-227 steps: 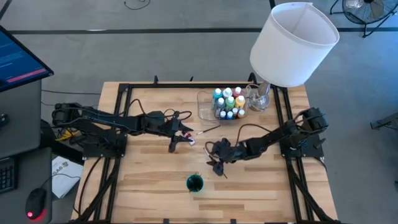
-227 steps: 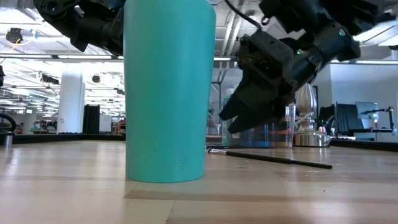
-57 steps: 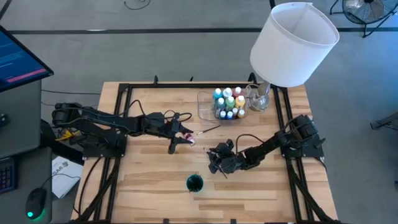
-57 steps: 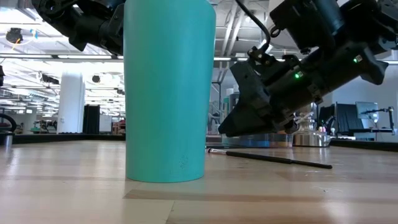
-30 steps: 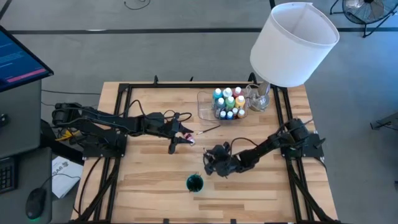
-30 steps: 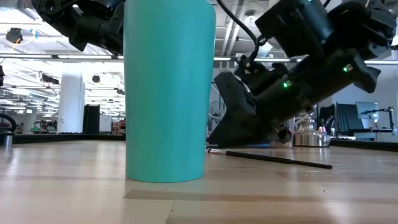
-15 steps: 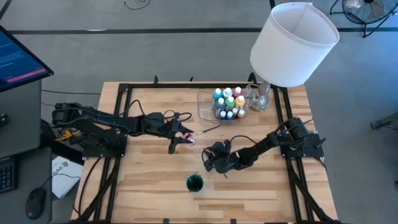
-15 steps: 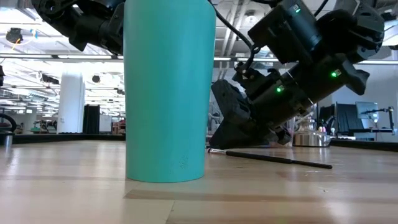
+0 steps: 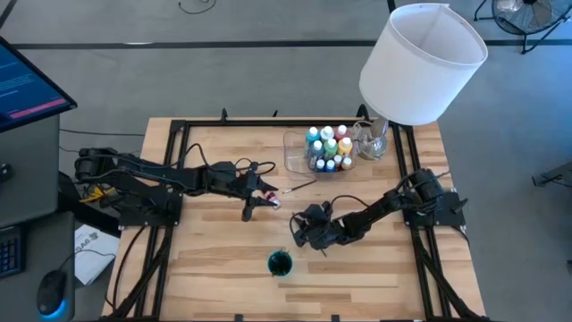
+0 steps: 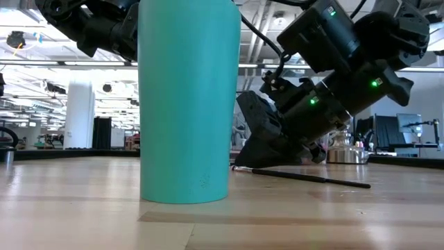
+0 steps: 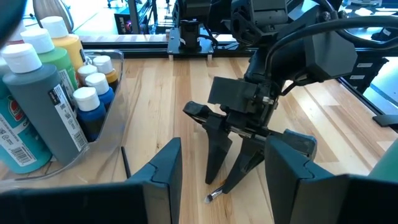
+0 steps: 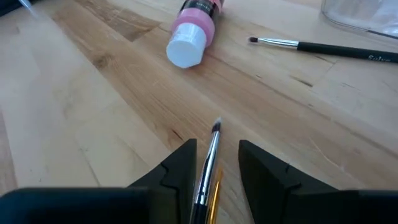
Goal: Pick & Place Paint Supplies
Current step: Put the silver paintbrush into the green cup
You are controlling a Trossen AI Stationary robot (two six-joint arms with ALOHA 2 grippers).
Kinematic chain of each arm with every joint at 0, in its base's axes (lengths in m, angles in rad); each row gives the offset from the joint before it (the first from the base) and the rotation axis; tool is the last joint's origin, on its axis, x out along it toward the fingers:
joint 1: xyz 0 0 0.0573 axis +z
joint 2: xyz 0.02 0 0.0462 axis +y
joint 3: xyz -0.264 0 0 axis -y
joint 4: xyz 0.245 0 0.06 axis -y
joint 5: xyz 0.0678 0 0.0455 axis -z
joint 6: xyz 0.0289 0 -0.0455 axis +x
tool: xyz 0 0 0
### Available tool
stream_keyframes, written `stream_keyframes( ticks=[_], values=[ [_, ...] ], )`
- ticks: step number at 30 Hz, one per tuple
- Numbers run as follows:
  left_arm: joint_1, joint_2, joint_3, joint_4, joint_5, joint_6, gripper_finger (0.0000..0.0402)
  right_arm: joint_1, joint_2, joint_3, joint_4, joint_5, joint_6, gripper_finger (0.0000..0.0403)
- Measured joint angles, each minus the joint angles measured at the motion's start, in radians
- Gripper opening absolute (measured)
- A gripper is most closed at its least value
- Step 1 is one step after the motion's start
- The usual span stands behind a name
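Observation:
A thin dark-handled brush (image 12: 214,135) lies flat on the wood, its bristle tip toward the pink bottle. My right gripper (image 9: 302,237) (image 12: 217,144) is open and low over the brush, one finger on either side of the handle. A pink white-capped bottle (image 9: 269,199) (image 12: 194,28) lies on its side close to my left gripper (image 9: 249,207), which hangs open over the table's middle. A second brush (image 9: 300,186) (image 12: 323,48) lies near the tray. Several paint bottles (image 9: 328,143) stand in the clear tray (image 9: 291,154). My right gripper stands open over the brush's handle (image 12: 210,155), slanting down from the table's right, fingers along it. I cannot tell whether a finger touches the brush. The brush lies flat on the table (image 10: 312,178).
A teal cup (image 9: 280,263) (image 10: 189,97) stands near the table's near edge, just in front of my right gripper. A lamp with a big white shade (image 9: 420,63) stands at the far right corner beside the tray. A black frame rims the table.
My right gripper has sunk a little closer to the table over the brush and shifted slightly toward the table's left. The brush, the pink bottle and my left arm have stayed where they were.

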Motion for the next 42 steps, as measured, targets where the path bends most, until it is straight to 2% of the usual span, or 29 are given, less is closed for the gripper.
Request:
stream_keyframes(
  ticks=[9, 17, 28, 34, 42],
  values=[
    [0.000, 0.000, 0.000, 0.001, 0.000, 0.000, 0.0121, 0.006, 0.001, 0.000, 0.001, -0.003, -0.009, 0.0113],
    [0.000, 0.000, 0.000, 0.001, 0.000, 0.000, 0.0121, 0.003, 0.115, 0.074, 0.061, -0.024, -0.028, 0.0113],
    [0.000, 0.000, 0.000, 0.000, 0.000, 0.000, 0.0121, 0.008, 0.102, 0.093, -0.037, -0.053, -0.023, 0.0107],
    [0.000, 0.000, 0.000, 0.000, 0.000, 0.000, 0.0121, 0.010, 0.098, 0.095, -0.081, -0.046, 0.024, 0.0084],
    [0.000, 0.000, 0.000, 0.000, 0.000, 0.000, 0.0121, 0.010, 0.097, 0.093, -0.103, -0.041, 0.031, 0.0009]
  ],
)
